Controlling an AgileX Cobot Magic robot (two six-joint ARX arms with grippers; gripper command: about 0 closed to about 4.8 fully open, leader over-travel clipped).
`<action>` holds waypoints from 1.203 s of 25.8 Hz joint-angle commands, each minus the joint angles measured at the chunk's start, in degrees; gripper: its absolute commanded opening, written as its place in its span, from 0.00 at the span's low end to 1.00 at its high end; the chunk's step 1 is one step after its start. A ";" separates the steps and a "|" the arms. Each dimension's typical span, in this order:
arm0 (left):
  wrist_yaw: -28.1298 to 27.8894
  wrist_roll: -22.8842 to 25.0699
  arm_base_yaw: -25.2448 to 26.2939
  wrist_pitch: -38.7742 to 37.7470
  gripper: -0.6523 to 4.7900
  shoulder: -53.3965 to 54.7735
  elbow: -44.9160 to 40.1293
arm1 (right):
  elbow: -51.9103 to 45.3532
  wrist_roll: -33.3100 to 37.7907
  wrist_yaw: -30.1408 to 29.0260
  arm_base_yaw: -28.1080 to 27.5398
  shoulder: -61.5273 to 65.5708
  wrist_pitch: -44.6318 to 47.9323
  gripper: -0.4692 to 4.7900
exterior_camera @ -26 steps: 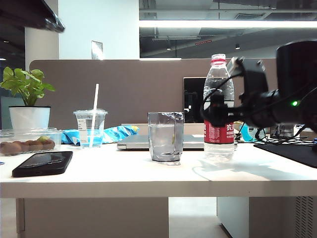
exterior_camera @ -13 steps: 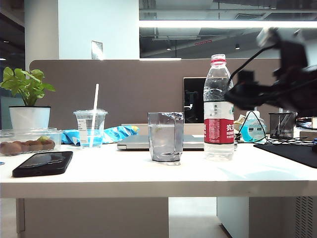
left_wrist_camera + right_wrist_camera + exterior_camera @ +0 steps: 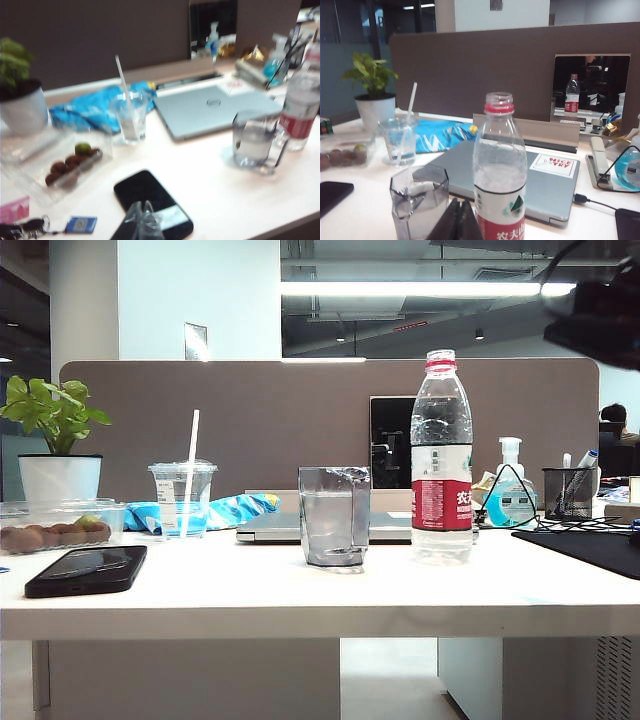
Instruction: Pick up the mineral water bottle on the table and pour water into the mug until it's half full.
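A black phone (image 3: 86,570) lies nearest the front edge of the white table (image 3: 320,605), with the mug (image 3: 334,515) and the mineral water bottle (image 3: 441,456) standing upright side by side just behind, close but apart, and neither held. The bottle has no cap and the mug holds clear water. Past them lie a closed grey laptop (image 3: 290,527), a lidded plastic cup with a straw (image 3: 183,497), a blue wrapper (image 3: 225,510), a box of brown fruit (image 3: 55,525) and a potted plant (image 3: 57,440) before the brown partition.

In the exterior view only a dark blurred piece of an arm shows at the upper right corner, with the right gripper at its end. The right wrist view shows the right gripper (image 3: 457,222) raised just in front of the bottle and mug, its dark fingers pressed together with nothing between them. It also shows a stapler (image 3: 598,161) and a sticker (image 3: 553,163) on the laptop lid. The left wrist view, blurred, shows the left gripper (image 3: 141,220) above the phone at the table's near left; its pale tips meet in a point, apparently closed and empty. Only this view shows keys (image 3: 22,227) and a blue tag (image 3: 80,224) by the front edge.

A blue pump bottle (image 3: 510,490) and a mesh pen holder (image 3: 570,492) stand at far right.
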 commanded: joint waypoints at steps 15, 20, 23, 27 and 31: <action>0.68 -0.02 0.00 -3.45 0.12 0.17 -7.78 | 0.31 0.68 -2.40 -0.15 -3.08 -7.17 0.08; 0.63 -0.02 0.00 -3.48 0.12 0.17 -7.78 | 0.28 -1.01 -3.61 -5.16 -15.23 -23.85 0.08; 1.29 -0.04 -0.02 -3.48 0.12 0.15 -7.78 | -0.02 -2.32 -3.30 -10.86 -29.27 -40.24 0.08; 1.51 -0.02 0.00 -3.48 0.12 0.15 -7.78 | -1.88 -2.71 -3.32 -16.37 -39.21 -48.48 0.08; 1.73 -0.02 0.00 -3.45 0.12 0.15 -7.78 | -6.40 -2.71 -3.32 -18.84 -47.04 -49.48 0.08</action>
